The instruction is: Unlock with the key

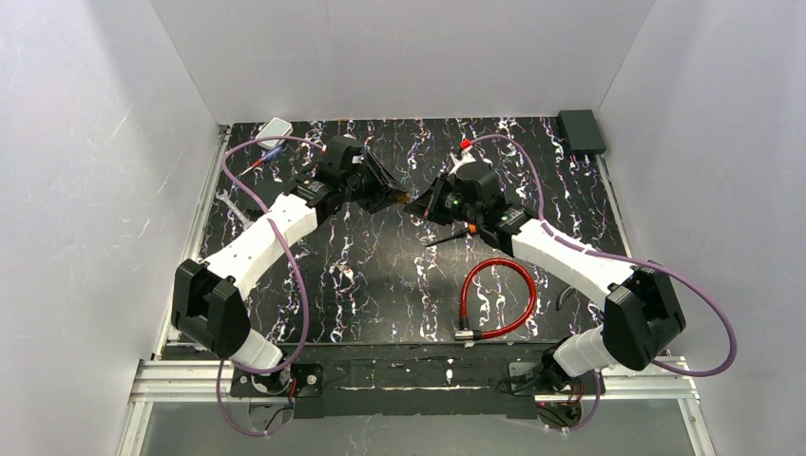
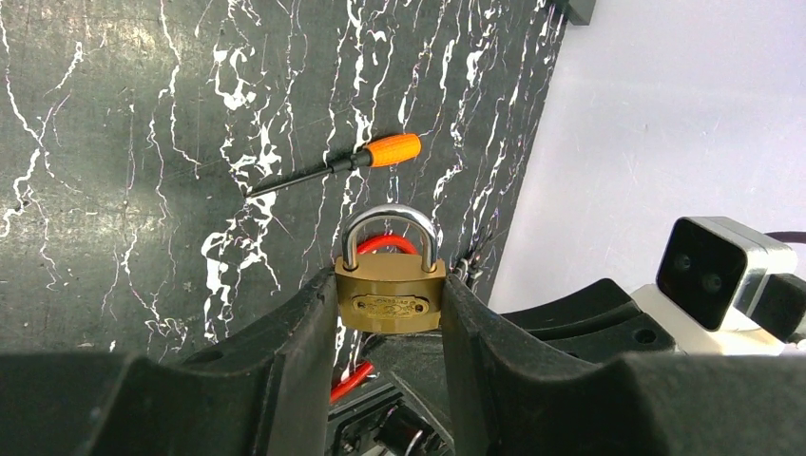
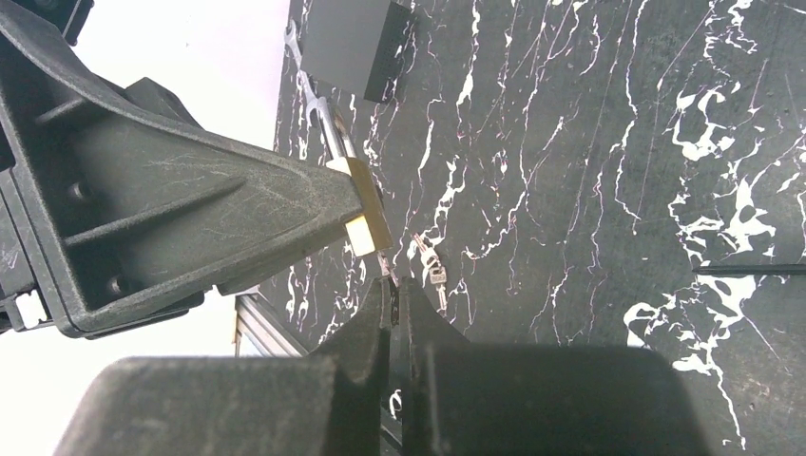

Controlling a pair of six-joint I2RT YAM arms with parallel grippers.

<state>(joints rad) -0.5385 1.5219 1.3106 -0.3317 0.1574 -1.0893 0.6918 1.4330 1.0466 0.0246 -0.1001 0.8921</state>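
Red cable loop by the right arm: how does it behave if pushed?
The red cable loop lies curled and closed, so it is probably springy: it likely flexes and slides rather than rolling. Its metal lock looks heavier, so it may pivot around that.

I have the padlock (image 2: pixel 390 302) up over the middle of the tabletop (image 1: pixel 380 285), between the left gripper (image 2: pixel 388 280) jaws. The right gripper (image 3: pixel 395 283) pinches the key (image 3: pixel 388 272) against its underside. The screwdriver (image 2: pixel 333 166) lies beneath them, and the cable lock (image 1: pixel 496 299) sits right of centre by the near edge.
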